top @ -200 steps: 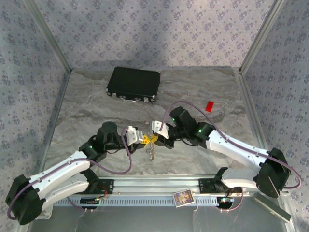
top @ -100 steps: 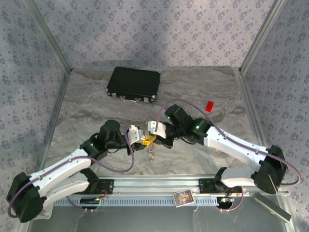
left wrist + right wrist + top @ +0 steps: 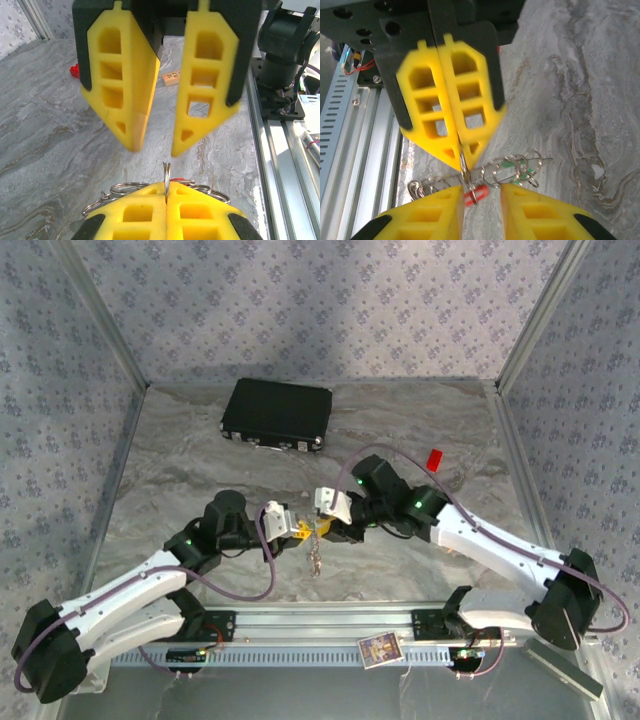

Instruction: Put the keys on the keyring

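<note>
**The keyring** (image 3: 465, 167), a bunch of thin silver loops, hangs above the bench (image 3: 170, 480) between the two arms, near the front edge. One loop is held edge-on in the left gripper (image 3: 166, 186), whose jaws are pressed together on it. The keys (image 3: 476, 194), one with a red head and one with a green head (image 3: 509, 165), dangle among the loops just below the pinch.

**Change.** The right gripper (image 3: 481, 200), shut a second ago, now faces the left one with its jaws spread and nothing between them, the tips just short of the held loop.

**Reading.** The right side appears to have let go, so the left alone carries the ring. A threading attempt may have ended, or a regrip may be coming. Whether both keys are already threaded cannot be told.

**Surroundings.** A black case (image 3: 277, 414) and a red block (image 3: 434, 459) lie well behind, and a small card (image 3: 378, 650) rests on the front rail. None of these obstructs the work. The crowded loops themselves are the likelier hindrance.
</note>
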You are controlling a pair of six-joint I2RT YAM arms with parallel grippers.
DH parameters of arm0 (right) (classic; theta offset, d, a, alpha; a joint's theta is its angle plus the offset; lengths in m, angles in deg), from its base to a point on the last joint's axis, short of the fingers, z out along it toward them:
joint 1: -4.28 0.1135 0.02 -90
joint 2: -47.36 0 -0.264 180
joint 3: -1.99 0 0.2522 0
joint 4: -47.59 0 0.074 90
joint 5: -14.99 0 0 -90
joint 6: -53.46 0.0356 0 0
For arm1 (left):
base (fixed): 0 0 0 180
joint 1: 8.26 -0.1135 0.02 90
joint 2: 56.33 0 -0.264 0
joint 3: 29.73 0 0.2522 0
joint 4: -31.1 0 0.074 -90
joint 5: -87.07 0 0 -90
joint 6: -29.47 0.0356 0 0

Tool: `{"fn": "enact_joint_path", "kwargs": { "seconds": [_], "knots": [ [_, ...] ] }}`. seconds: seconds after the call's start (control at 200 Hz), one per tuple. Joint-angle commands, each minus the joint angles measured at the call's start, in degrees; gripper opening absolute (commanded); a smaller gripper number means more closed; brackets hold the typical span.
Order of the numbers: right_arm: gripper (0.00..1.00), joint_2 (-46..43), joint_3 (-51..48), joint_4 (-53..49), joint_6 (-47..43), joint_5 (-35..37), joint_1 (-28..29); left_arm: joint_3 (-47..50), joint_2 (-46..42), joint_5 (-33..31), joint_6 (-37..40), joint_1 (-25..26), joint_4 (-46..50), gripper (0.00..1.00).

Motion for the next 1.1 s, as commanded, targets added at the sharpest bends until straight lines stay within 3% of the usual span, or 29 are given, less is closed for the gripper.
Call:
{"fn": "enact_joint_path", "kwargs": {
  "seconds": [0.0, 0.36, 0.57, 0.71, 1.099],
  "knots": [
    [0.28, -2.1, -4.2, 9.9, 5.9, -5.1, -0.7, 1.9, -0.7, 1.6, -2.4, 0.3, -8.3, 0.00],
    [0.28, -1.2, -8.5, 16.4, 8.7, -6.5, -0.5, 3.3, 1.4, 2.7, -4.1, 0.3, -14.6, 0.00],
    [0.03, -1.0, -7.9, 15.9, 8.1, -6.8, -0.5, 2.7, 1.7, 3.1, -4.1, 0.3, -14.0, 0.02],
    [0.00, -1.4, -5.6, 11.1, 5.1, -5.5, -0.5, 1.8, 0.5, 1.6, -2.7, 0.3, -9.8, 0.21],
    [0.00, 3.9, 7.0, -8.2, -5.5, 2.1, 2.4, -4.2, 1.1, 1.0, 2.6, 0.5, 3.7, 0.22]
  ]
}}
